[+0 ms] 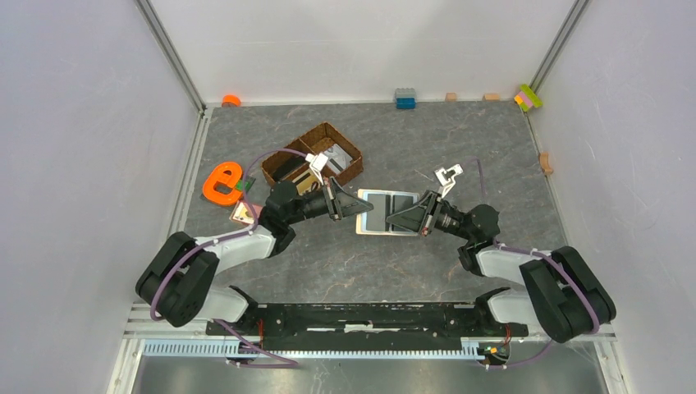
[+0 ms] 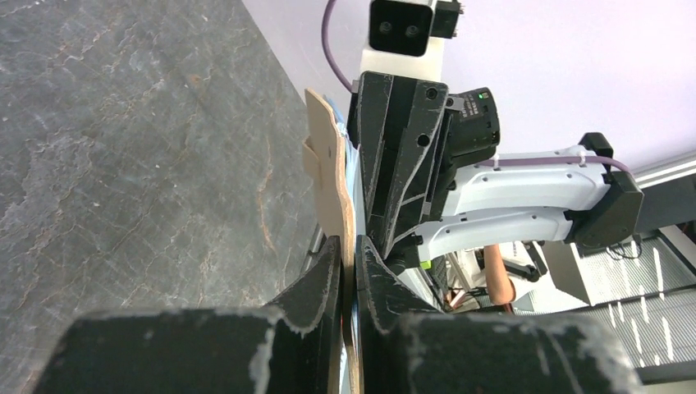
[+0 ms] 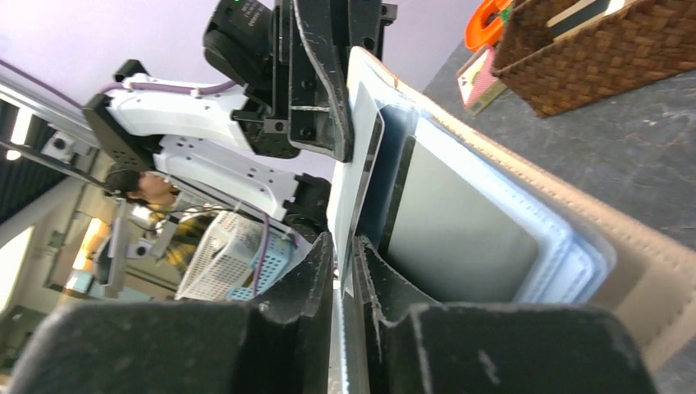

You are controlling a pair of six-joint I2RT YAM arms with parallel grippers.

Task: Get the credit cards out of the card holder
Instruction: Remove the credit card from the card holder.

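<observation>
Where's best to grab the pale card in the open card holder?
Pinch the pale card by the thin free edge sticking out of its clear sleeve, coming from the right of the card holder, opposite the left gripper clamping it.

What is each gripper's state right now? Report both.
Left gripper: closed on the card holder's edge.
Right gripper: closed on the card holder's pale inner leaf; card or sleeve unclear.
</observation>
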